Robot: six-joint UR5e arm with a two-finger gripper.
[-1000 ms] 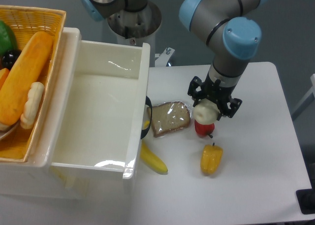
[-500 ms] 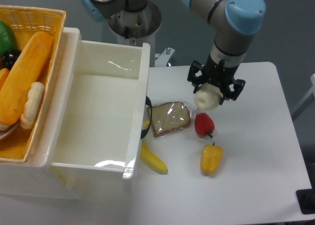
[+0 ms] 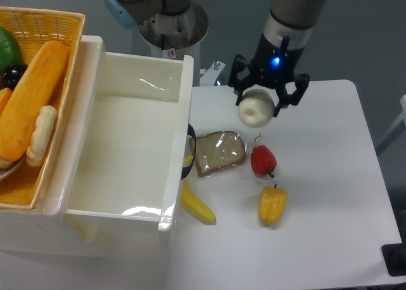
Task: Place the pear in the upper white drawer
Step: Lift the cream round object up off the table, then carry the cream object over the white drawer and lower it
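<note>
My gripper [image 3: 256, 107] is shut on the pale cream pear [image 3: 255, 109] and holds it in the air above the table, over the bagged bread slice and to the right of the drawer. The upper white drawer [image 3: 85, 177] is a large glossy deep tray on the left, pulled open, with nothing inside. Its dark handle [image 3: 191, 150] shows on the right wall, facing the bread.
A bagged bread slice [image 3: 219, 153], a red pepper [image 3: 263, 160], a yellow pepper [image 3: 272, 204] and a banana [image 3: 197, 206] lie on the white table. A woven yellow basket [image 3: 32, 99] with food sits at the far left. The robot base [image 3: 171, 23] stands behind the drawer.
The gripper has lifted the pear up from beside the red pepper and carried it up and slightly left, towards the drawer. The other objects have not moved.
</note>
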